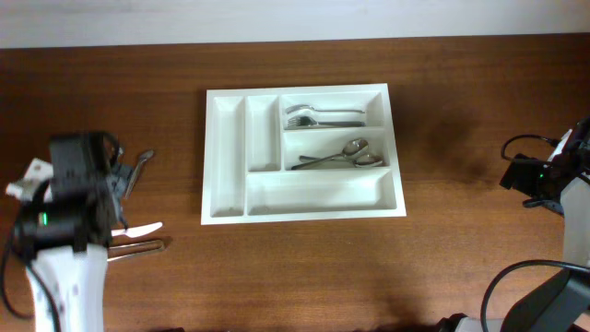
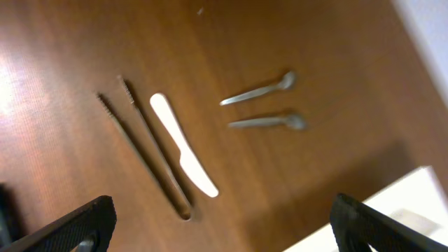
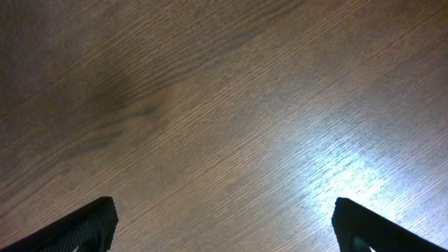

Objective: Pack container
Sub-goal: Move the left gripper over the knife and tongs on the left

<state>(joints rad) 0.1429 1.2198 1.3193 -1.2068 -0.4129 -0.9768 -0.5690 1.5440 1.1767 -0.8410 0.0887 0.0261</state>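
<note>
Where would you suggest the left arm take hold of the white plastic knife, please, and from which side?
I'd take the white knife by its narrow handle half, coming straight down from above with the jaws across its width. It lies flat on the table, and the tongs sit closest beside its blade end.

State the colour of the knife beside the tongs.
The knife is white, clearest in the left wrist view.

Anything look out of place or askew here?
Nothing spilled or damaged. Two loose spoons, a white knife and tongs lie on the table left of the cutlery tray, unpacked; the packed spoons lie askew in their compartment.
</note>
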